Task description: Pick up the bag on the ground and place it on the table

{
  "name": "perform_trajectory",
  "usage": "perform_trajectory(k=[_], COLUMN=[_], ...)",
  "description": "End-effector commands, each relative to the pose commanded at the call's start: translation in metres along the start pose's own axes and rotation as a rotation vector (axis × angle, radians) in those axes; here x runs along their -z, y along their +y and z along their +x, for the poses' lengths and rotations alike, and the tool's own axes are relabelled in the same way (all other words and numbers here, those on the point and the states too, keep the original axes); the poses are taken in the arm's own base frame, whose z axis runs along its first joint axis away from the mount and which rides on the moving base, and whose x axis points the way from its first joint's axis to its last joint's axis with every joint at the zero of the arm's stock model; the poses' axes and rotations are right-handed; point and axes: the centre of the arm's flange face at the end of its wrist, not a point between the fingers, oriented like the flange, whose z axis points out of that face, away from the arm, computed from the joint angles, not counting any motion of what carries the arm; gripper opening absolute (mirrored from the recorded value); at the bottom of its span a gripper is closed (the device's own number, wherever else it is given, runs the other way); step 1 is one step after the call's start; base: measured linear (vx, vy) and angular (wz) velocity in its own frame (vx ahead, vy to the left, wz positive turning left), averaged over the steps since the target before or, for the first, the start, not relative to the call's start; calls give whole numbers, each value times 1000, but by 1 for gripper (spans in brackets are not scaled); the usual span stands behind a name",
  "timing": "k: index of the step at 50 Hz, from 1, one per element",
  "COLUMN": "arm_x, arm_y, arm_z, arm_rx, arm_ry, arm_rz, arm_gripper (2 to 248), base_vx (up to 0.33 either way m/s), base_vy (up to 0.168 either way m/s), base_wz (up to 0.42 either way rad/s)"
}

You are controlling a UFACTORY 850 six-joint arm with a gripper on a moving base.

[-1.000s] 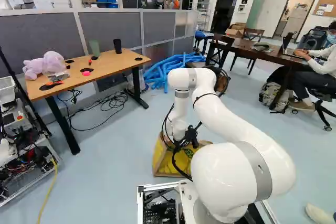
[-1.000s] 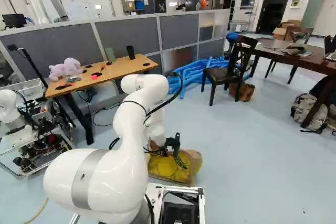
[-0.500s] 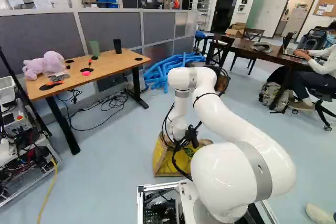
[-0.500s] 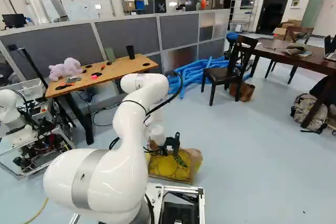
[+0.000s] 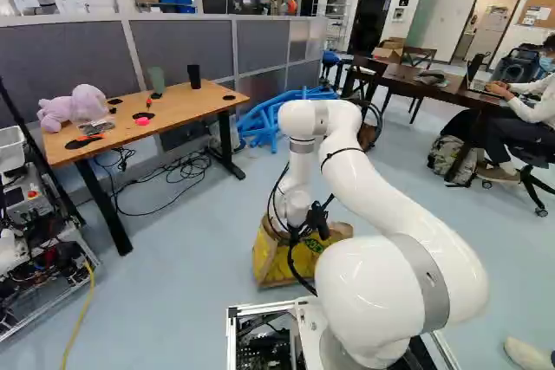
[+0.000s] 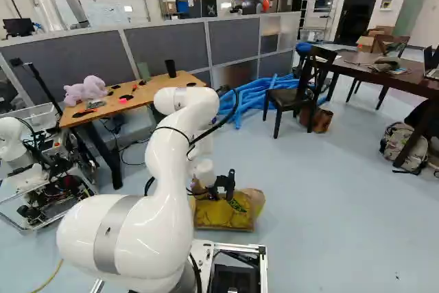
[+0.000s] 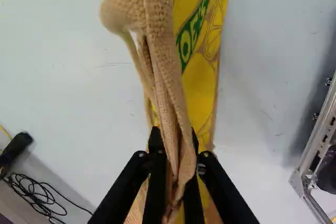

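While the white jointed arm (image 5: 390,197) reaches forward and bends down near the middle of the left base view, its black two-finger gripper (image 6: 225,186) is clenched on gathered cloth at the top of the tan woven bag with yellow printed sides and a green band (image 6: 223,217). Wrist view: one finger stands on each side of the folded cloth, which runs between them and on ahead of the gripper; the yellow print lies alongside the fold. Bag location: lower middle of the right base view, low over the pale blue-grey floor (image 6: 329,204), close ahead of the base. Whether its underside touches the floor cannot be told.

The light wood-topped table with black legs (image 5: 191,101) occupies the upper left of the left base view, well apart from the bag. On it: a pale purple plush toy (image 5: 55,113) at the left end, then a green cup (image 5: 156,81) and a black cup (image 5: 194,76) along the back edge. Loose black cables (image 5: 178,171) lie on the floor beneath and beside it. A heap of bright blue tubes (image 6: 264,90) sits right of this table; a dark wooden chair (image 6: 288,96) stands beside the heap. A long dark brown table (image 6: 411,81) is at the upper right of the right base view.
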Motion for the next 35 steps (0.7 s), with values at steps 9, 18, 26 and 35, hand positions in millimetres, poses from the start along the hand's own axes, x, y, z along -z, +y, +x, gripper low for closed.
perform_trajectory(k=[9,18,26,35], arm_x=[14,27,39,53], arm_y=[-1,-2,-3,-4], arm_z=[0,1,1,2], arm_rx=[0,0,0,-1], arm_ry=[0,0,0,0], arm_rz=[4,8,13,19], arm_gripper=[35,35,35,35], base_vx=[0,0,0,0], base_vy=[0,0,0,0], base_wz=[0,0,0,0])
